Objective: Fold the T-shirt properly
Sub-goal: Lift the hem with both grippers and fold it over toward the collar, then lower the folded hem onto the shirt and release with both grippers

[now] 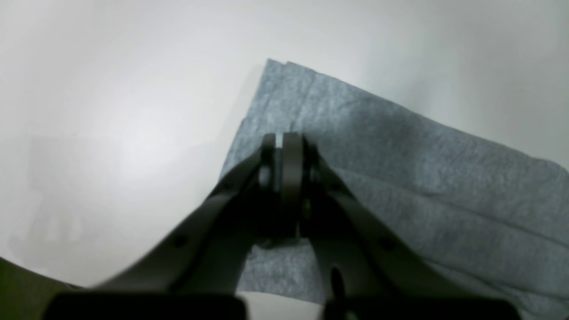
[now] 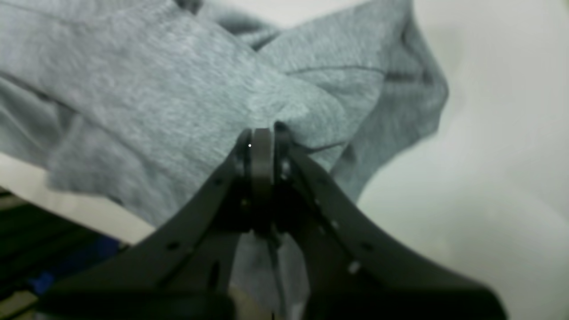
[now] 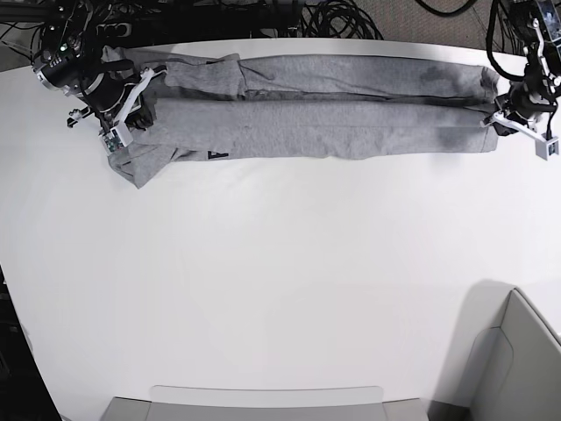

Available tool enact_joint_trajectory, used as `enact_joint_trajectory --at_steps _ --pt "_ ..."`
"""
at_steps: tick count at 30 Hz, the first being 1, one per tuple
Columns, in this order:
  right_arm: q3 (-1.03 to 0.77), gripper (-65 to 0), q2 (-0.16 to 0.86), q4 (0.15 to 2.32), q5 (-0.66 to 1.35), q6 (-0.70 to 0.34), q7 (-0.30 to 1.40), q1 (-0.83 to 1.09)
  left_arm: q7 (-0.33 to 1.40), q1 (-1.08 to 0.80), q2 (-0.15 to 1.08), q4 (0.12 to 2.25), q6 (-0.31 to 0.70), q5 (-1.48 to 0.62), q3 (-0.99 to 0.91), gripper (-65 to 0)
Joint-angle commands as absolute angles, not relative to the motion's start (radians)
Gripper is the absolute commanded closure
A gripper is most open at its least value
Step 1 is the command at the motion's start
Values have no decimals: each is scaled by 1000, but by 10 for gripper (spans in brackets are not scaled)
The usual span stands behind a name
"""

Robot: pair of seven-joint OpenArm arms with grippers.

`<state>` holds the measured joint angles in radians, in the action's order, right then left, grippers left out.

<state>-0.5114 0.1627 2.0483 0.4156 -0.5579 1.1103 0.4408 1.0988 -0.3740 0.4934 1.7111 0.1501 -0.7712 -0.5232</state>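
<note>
T-shirt (image 3: 316, 110) folded into long band | left gripper (image 1: 284, 138), right gripper (image 2: 262, 133) both clenched on ends | next: likely fold crosswise

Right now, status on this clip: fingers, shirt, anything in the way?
Left gripper shut on shirt end. Right gripper shut on bunched other end. Shirt stretched in long band along table far edge. Nothing in the way.

— What sort of place is this?
— A robotics lab, by the look: a bare white surface (image 3: 280, 289) with bundles of black cables (image 3: 333, 17) heaped along its far edge, and two camera-bearing arms mounted at its corners
</note>
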Motion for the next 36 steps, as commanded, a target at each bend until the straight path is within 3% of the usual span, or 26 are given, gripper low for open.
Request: enact_joint_trajectory --at_steps 1,7,8,11,12,17,23,30,36 --pt "-516 0 174 2066 424 -559 1096 444 1075 -372 515 1722 148 -771 -529 0" --pt "-515 0 171 2064 424 -559 1098 450 1082 -372 515 1724 148 -771 -533 0" --pt "-515 0 171 2064 424 -559 1098 450 1082 -372 515 1725 148 -771 -535 -19" --pt "-515 -8 173 2064 424 -559 1098 450 1067 -395 515 1730 148 -774 -538 -174" --pt "-515 -48 173 2064 424 -559 1098 450 1047 -409 515 1733 148 -776 -538 -188" --pt "-515 -183 174 2063 424 -559 1098 449 1015 -450 513 1776 148 -776 -535 -176" --pt "-515 -179 176 2058 424 -559 1098 432 955 -472 521 1758 148 -777 -479 -177" --pt "-456 -179 213 2055 424 -559 1098 432 855 -467 565 1560 157 -776 -341 -177" --pt "-440 -179 217 2051 424 -559 1098 430 842 -452 561 1474 216 -776 -383 -174"
